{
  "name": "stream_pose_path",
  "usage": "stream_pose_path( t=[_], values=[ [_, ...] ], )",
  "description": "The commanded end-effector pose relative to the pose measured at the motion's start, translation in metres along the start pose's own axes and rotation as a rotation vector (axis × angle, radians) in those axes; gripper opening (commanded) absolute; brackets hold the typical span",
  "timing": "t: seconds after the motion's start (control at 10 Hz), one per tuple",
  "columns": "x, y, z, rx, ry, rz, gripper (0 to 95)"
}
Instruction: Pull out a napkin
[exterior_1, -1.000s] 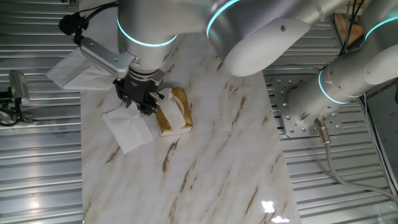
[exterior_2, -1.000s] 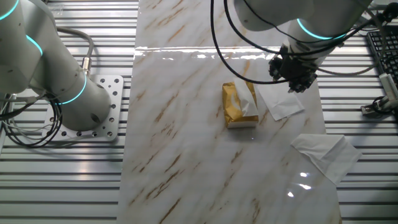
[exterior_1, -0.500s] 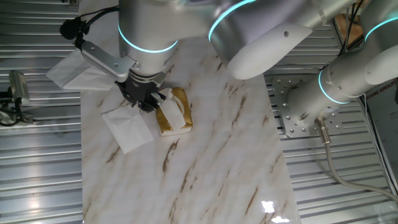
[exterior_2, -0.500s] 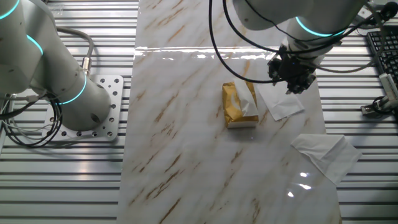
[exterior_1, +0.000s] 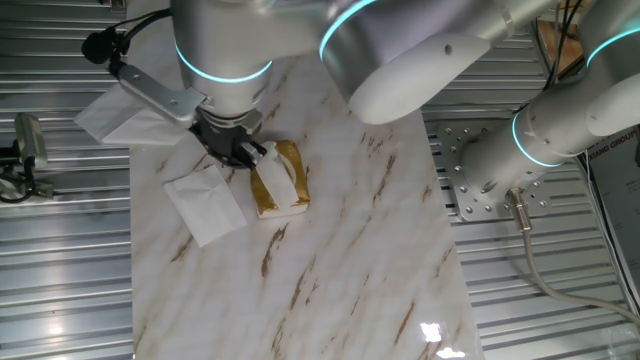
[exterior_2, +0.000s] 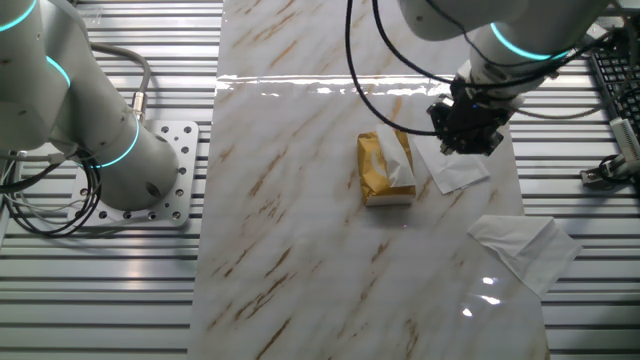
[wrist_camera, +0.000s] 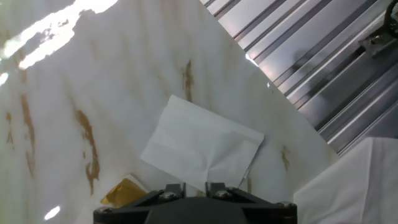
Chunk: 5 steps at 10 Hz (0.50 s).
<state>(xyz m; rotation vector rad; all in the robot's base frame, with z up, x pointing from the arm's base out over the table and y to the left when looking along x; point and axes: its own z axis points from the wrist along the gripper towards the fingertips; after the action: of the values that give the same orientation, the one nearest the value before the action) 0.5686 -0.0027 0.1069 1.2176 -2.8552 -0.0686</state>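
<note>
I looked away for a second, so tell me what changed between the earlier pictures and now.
The gripper drifted away from the loose napkin, toward the far end of the table. I cannot tell how its jaws stand, and it carries nothing visible. The napkin, the yellow packet and the larger white paper lie where they were.
</note>
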Motion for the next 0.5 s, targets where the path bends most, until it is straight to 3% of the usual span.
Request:
stream_pose_path(
  t=[0.1, 0.5],
  values=[
    [0.0038, 0.0020, 0.0056, -0.009, -0.020, 0.063, 0.0],
    [0.0059, 0.0035, 0.0075, -0.012, -0.025, 0.056, 0.0]
  ],
)
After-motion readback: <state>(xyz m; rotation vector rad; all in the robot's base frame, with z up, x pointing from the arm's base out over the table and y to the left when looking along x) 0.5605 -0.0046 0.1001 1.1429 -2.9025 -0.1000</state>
